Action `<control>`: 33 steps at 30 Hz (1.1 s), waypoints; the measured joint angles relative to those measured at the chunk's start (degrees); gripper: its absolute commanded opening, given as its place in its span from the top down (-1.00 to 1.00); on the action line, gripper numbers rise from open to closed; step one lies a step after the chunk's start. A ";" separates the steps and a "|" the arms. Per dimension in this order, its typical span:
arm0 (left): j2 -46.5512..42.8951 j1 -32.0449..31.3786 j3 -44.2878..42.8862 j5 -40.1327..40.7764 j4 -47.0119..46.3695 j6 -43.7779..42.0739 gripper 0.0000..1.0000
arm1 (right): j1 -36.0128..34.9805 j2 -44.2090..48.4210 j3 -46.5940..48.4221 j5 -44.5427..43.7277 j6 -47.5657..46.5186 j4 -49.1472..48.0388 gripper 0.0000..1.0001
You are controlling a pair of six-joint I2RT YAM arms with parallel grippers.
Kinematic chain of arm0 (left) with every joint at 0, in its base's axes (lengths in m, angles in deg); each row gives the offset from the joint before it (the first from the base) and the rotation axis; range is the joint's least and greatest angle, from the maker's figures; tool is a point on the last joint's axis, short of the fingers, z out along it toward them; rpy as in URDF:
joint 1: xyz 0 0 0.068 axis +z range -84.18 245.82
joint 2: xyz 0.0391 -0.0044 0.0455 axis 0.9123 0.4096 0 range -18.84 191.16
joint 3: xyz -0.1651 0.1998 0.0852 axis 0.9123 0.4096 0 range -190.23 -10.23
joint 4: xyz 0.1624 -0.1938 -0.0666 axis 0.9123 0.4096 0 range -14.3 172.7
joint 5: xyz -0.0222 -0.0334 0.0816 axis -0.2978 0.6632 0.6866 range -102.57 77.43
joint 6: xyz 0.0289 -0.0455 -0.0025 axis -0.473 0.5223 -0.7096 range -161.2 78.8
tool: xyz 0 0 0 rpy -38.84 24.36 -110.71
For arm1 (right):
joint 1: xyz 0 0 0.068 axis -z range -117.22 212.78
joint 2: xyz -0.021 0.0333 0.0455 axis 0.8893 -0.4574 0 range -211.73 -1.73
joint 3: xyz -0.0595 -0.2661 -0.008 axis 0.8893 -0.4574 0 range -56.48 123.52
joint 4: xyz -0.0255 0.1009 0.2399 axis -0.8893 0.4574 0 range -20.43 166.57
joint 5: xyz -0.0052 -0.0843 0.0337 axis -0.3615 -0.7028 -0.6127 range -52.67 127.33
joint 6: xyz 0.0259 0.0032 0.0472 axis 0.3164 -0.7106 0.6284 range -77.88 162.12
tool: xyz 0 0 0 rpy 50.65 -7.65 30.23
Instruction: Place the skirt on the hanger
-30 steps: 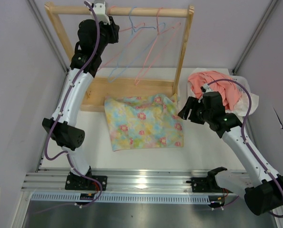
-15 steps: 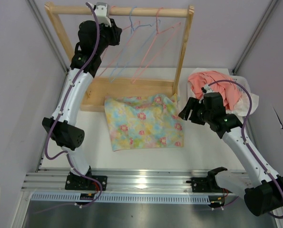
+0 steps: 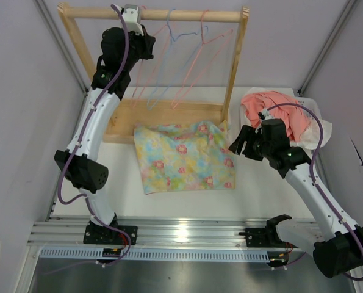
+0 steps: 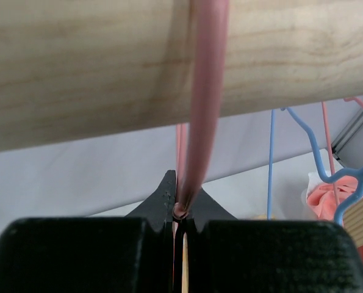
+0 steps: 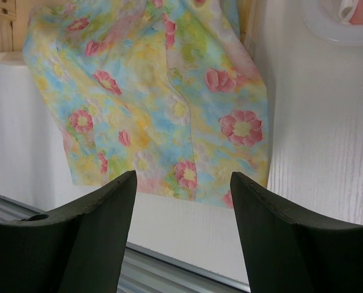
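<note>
Up at the far end of the table, against the wooden rail (image 3: pixel 187 14) of the clothes rack, the left gripper (image 4: pixel 182 210) has just pinched together on the hanger (image 4: pixel 207 91). A second ago its jaws stood a little apart around that thin pink wire; now they are clamped on it just below the point where the hook curves over the rail. The wire hangers on the rack have also swung a little to the right and hang steeper than they did a moment earlier, the blue hanger (image 4: pixel 271 165) among them. Nothing else has moved. The skirt (image 3: pixel 184 157), a pastel cloth with pink flowers, lies spread flat on the table's middle, just near of the rack's wooden base and well apart from the hanger. The right gripper (image 5: pixel 181 183) hovers above the skirt's right edge with its jaws still wide apart, touching nothing. A coral-pink garment (image 3: pixel 273 107) sits heaped at the far right. To my eye, the hanger is now secured for lifting off the rail, while the skirt itself is not yet picked up, so the task looks to be at an early stage.
</note>
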 measured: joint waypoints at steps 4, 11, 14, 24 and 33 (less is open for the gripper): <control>-0.13 0.02 0.13 -0.52 -1.36 -0.07 1.00 | 0.07 0.00 -0.35 0.02 0.00 -0.11 -0.39; -5.35 0.52 5.66 -2.71 -5.09 -1.40 1.00 | 0.13 -0.02 -0.39 0.46 -0.07 -0.57 -0.39; -9.49 1.16 11.08 -4.66 -8.76 -1.84 1.00 | 0.13 -0.35 -0.39 0.66 -0.26 -0.87 -0.39; -14.49 2.10 17.16 -7.21 -12.68 -4.76 1.00 | 0.24 -1.25 -0.33 1.57 -1.73 -0.92 -0.38; -29.73 2.45 36.50 -5.66 -9.22 -9.07 1.00 | 0.52 -1.31 -0.24 1.79 -2.82 -0.94 -0.38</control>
